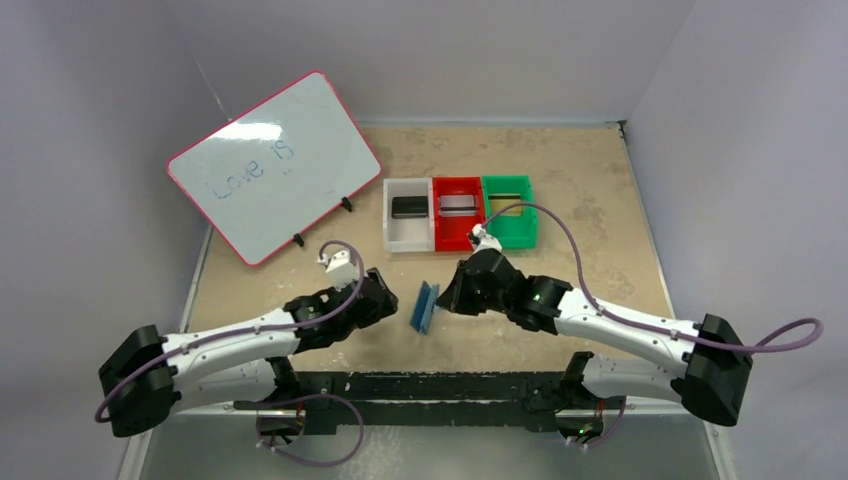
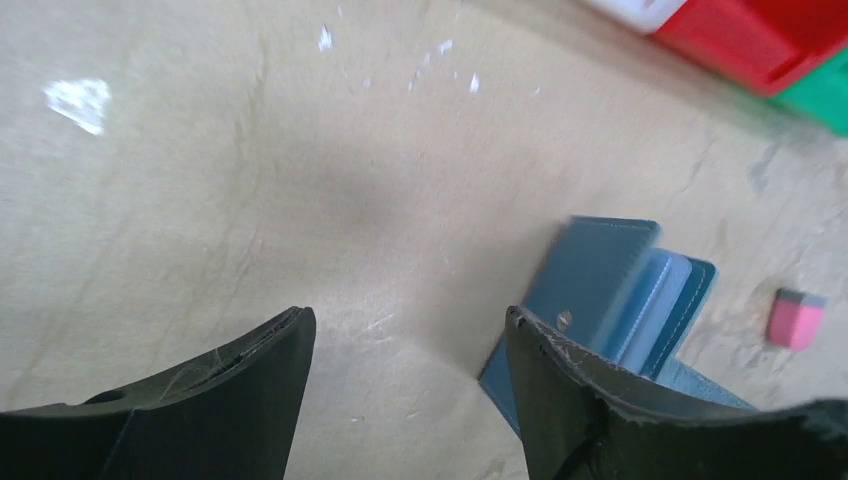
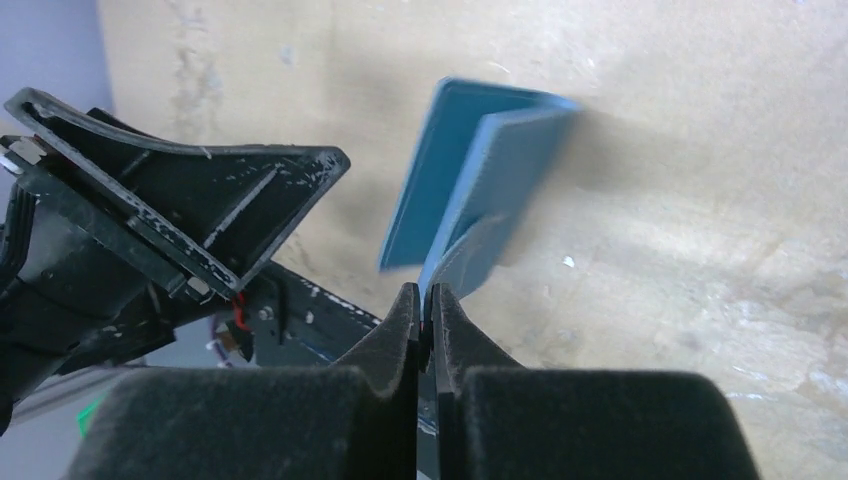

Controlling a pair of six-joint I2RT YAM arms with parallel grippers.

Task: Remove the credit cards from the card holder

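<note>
The slate-blue card holder (image 1: 425,306) stands on edge on the table between my two grippers, its halves partly spread (image 3: 470,170). My right gripper (image 1: 447,298) is shut, its tips (image 3: 424,292) pinching the holder's lower flap. My left gripper (image 1: 393,300) is open, and the holder (image 2: 600,270) stands just beyond its right finger (image 2: 560,380), outside the gap. A black credit card (image 1: 408,207) lies in the white bin and a silvery-grey one (image 1: 457,205) in the red bin. No card shows in the holder's paler pockets.
White (image 1: 408,236), red (image 1: 458,238) and green (image 1: 512,232) bins stand in a row behind the holder. A pink-framed whiteboard (image 1: 275,165) leans at the back left. A small pink block (image 2: 796,318) lies on the table to the right of the holder.
</note>
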